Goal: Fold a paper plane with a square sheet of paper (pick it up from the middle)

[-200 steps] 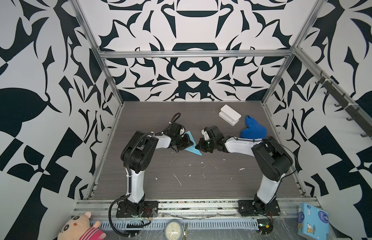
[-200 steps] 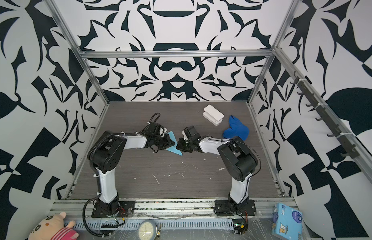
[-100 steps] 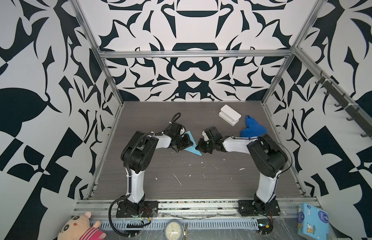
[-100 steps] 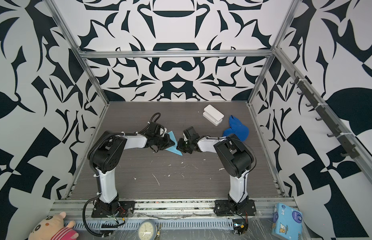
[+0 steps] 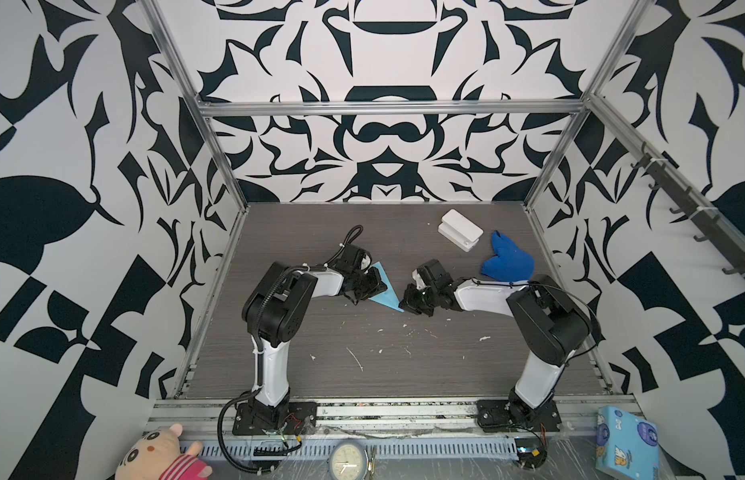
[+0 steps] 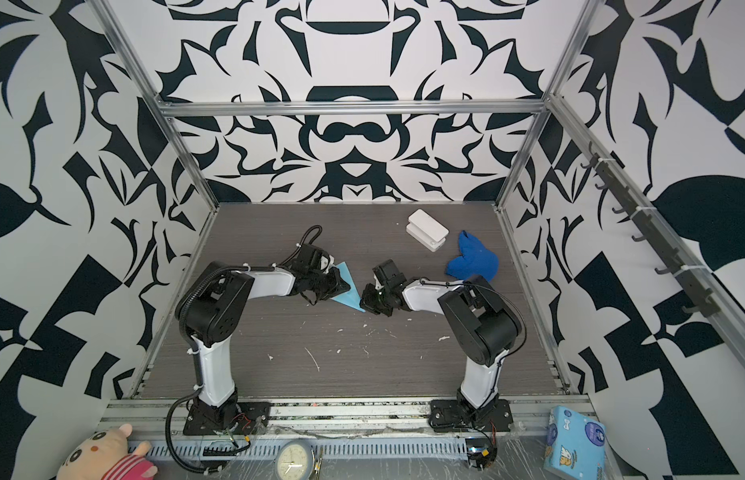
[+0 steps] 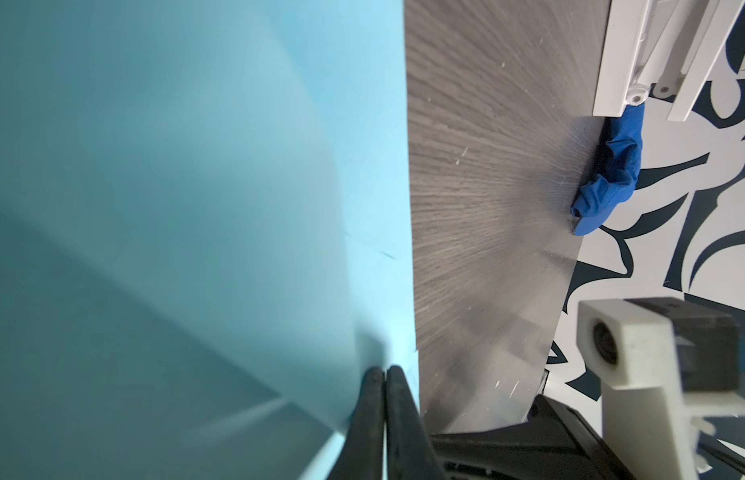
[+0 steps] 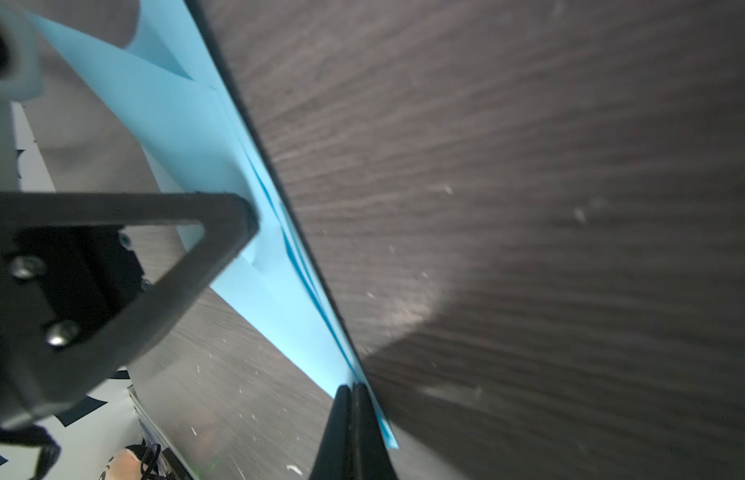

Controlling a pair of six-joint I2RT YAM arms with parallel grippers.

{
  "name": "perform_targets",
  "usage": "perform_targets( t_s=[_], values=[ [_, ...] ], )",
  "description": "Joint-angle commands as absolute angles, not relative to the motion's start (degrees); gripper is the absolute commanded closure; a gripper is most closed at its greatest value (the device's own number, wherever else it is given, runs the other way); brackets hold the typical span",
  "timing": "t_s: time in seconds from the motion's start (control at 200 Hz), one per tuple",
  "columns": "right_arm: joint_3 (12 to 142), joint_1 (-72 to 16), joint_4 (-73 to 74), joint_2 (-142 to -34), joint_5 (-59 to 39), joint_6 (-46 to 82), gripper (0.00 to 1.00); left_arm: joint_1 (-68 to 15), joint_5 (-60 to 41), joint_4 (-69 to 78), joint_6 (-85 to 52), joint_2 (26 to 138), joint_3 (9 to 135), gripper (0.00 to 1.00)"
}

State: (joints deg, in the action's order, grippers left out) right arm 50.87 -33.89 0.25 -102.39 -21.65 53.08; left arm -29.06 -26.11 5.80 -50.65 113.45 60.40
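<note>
The light-blue sheet of paper [image 5: 388, 293] [image 6: 349, 296] lies mid-table, folded into a long pointed triangle. My left gripper [image 5: 373, 286] [image 6: 335, 286] sits over its wide end. In the left wrist view its jaws [image 7: 385, 370] are pressed together where a raised flap of the paper [image 7: 196, 187] runs in. My right gripper [image 5: 406, 300] [image 6: 367, 300] is at the pointed end. In the right wrist view its jaws [image 8: 352, 388] are shut, lying on top of the paper [image 8: 204, 137] near the tip. A left finger [image 8: 221, 232] rests against the paper further along.
A white box [image 5: 460, 230] and a royal-blue cloth lump [image 5: 508, 262] sit at the back right of the table. White scraps [image 5: 358, 357] dot the front half. Off the table's front edge are a plush toy [image 5: 163, 457], a clock [image 5: 349, 461] and a printed blue box [image 5: 626, 444].
The right arm's gripper edged slightly toward the paper's tip. The left arm and the paper have stayed in place.
</note>
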Motion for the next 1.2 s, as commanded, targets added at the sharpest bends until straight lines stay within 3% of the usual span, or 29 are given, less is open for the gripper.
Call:
perform_targets(
  t_s=[0.0,0.315,0.725,1.195],
  values=[
    [49.7,-34.2,-2.3,-101.1,-21.5,53.6,1.0,-29.0,-21.0,-0.4,-50.6,115.7,59.8,0.91],
    [53.9,-34.8,-3.9,-98.2,-20.7,49.7,1.0,-29.0,-21.4,-0.6,-50.6,115.9,60.0,0.92],
    [63.7,-35.6,-2.7,-108.6,-21.1,49.3,1.0,-29.0,-21.3,-1.1,-50.8,116.0,60.2,0.92],
    [59.0,-35.5,-3.5,-105.6,-19.3,50.3,1.0,-28.9,-20.8,-1.4,-50.8,116.1,60.2,0.92]
  ],
)
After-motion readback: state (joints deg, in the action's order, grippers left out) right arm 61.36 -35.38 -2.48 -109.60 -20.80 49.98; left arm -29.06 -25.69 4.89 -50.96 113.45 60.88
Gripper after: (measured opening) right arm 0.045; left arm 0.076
